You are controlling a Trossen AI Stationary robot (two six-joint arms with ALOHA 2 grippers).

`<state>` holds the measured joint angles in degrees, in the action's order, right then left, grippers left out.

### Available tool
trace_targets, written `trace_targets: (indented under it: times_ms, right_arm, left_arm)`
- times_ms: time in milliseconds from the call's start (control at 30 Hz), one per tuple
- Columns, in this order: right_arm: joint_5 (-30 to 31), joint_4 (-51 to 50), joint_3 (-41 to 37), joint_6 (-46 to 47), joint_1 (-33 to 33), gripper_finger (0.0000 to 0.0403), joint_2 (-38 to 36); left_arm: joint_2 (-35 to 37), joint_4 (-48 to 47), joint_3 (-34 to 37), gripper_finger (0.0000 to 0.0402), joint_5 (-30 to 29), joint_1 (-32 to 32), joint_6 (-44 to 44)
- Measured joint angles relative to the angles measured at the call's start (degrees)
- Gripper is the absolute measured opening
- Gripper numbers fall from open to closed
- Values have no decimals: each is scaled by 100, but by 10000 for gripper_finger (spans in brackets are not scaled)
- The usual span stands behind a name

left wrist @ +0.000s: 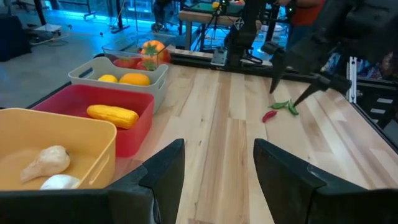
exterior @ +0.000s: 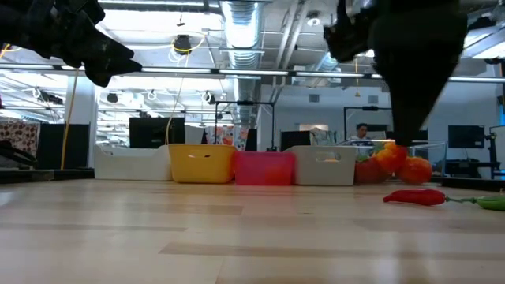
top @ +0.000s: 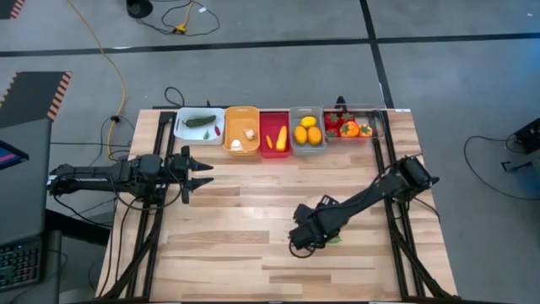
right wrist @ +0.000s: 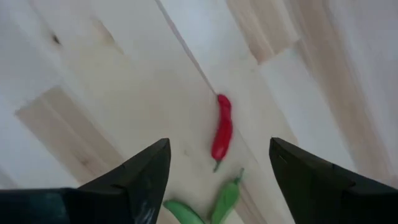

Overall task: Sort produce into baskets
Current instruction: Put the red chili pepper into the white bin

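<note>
- i see the wooden table [top: 253, 245] filling most of the high view, with five bins lined along its far edge.
- the left arm waits over the table's left side, and its left gripper [top: 205, 173] has its fingers spread with nothing between them, pointing toward the middle.
- the right arm reaches in from the right, and my right gripper [right wrist: 219, 180] hangs above the near right part of the table, fingers spread wide and not touching anything.
- white bin [top: 199, 125] holds a green piece and a small red one.
- orange bin [top: 241, 127] holds white garlic [left wrist: 45, 163].
- red bin [top: 275, 133] holds a yellow corn [left wrist: 112, 115] and one orange piece.
- grey bin [top: 307, 127] holds yellow and orange round fruit.
- clear bin [top: 355, 123], at the right end, holds red tomatoes and orange peppers.
- the red chilli [right wrist: 221, 130] lies flat on the bare wood, below and between the right gripper's fingers.
- a green chilli [right wrist: 227, 198] lies just beside it, and i can't tell whether they touch.
</note>
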<state>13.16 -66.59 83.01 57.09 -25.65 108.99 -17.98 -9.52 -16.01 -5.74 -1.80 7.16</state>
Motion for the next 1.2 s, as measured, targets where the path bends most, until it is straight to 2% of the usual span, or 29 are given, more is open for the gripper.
trace_targets:
  times_ms: [200, 433, 1033, 1200]
  right_arm:
    - [0, 279, -501, 250, -33, 286, 7]
    - [-277, 915, -978, 265, -9, 286, 7]
    - [-275, 1342, -1500, 293, 77, 285, -20]
    - [-354, 1402, -1503, 260, 77, 268, -15]
  left_arm:
    - [0, -2, 0, 178, -2, 0, -2]
    - [0, -4, -2, 178, -2, 0, -4]
    - [0, -4, -4, 178, -4, -2, -4]
    - [0, -4, -4, 178, -6, 0, -5]
